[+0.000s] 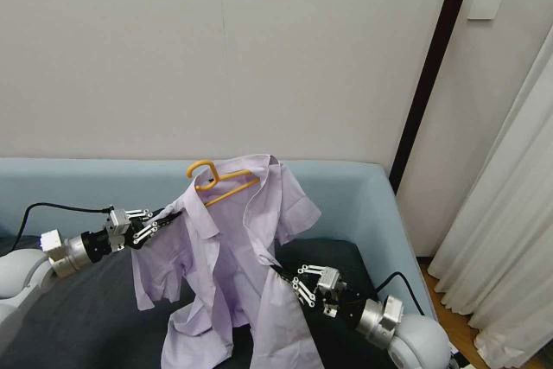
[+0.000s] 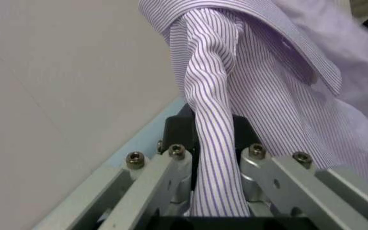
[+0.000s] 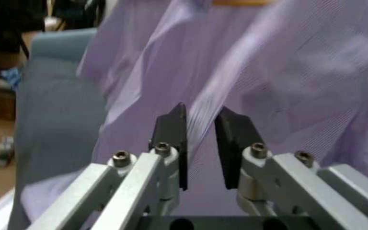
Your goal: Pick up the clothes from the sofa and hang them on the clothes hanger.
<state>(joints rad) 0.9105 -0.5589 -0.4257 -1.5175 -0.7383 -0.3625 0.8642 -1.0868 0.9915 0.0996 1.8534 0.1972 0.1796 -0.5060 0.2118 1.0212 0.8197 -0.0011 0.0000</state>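
— Now, where is the shirt (image 1: 233,257), and what holds it?

— It is raised above the sofa (image 1: 78,183), draped on the yellow hanger (image 1: 226,186). The left end effector (image 1: 155,224), at left, is closed on a twisted fold near the left shoulder. The left wrist view shows the striped cloth clamped in its grip. The right end effector (image 1: 289,281), low and near at right, is narrow, opening at the front edge.

— What supports the hanger?

— Judged from the head view, nothing but the cloth. Its hook stands free beside the collar, touching no rail and no end effector.

— Failure modes?

— Three are likely.
1. A pull from the left arm may drag the collar sideways and tip the hanger out of the neck opening.
2. The right pinch, not yet made, may take a thin edge only. A sharp lift could slide it free and drop the front panel.
3. The lower hem reaches down to the dark seat cushion (image 1: 69,317). Dragging it may bunch or snag the cloth.

Even tension and slow motion reduce all three.
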